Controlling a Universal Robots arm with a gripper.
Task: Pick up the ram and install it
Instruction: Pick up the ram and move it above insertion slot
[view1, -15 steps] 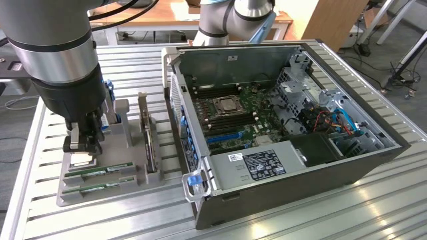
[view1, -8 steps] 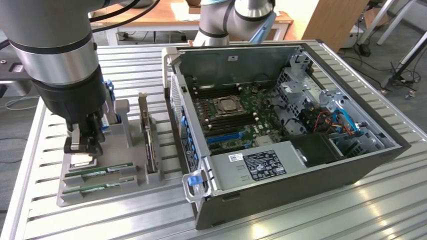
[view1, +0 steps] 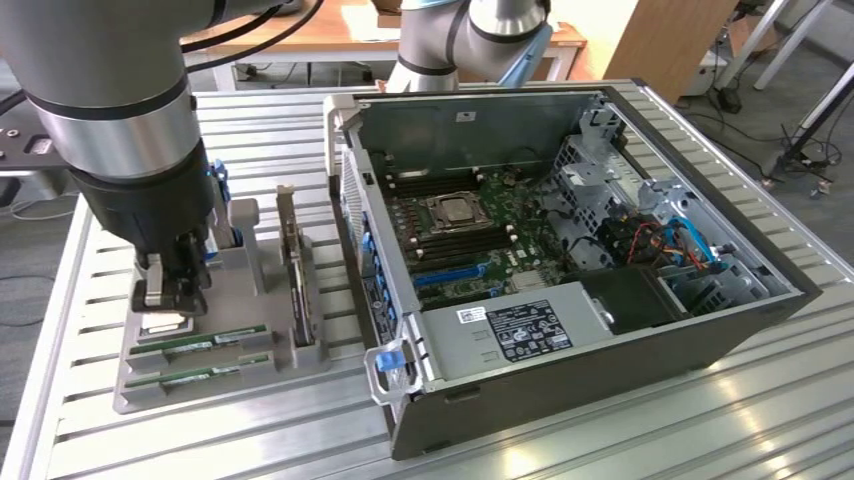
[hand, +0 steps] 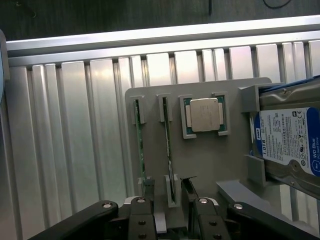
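Two green ram sticks stand on edge in slots of a grey holder tray (hand: 210, 165). One ram stick (hand: 168, 145) (view1: 200, 342) runs into the gap between my fingers. The other ram stick (hand: 140, 145) (view1: 200, 376) lies parallel beside it, on the side away from the processor. My gripper (hand: 174, 212) (view1: 167, 300) hangs low over the tray end, open, its jaws apart on either side of the first stick's end and not closed on it. The open computer case (view1: 574, 250) with its motherboard (view1: 474, 235) lies to the exterior view's right.
On the same tray sit a square silver processor (hand: 205, 115) and a hard drive (hand: 290, 142). A dark expansion card (view1: 296, 290) stands upright on the tray, at its side nearest the case. Everything rests on a ribbed aluminium table (view1: 641, 430). A second arm's base (view1: 467, 40) stands behind the case.
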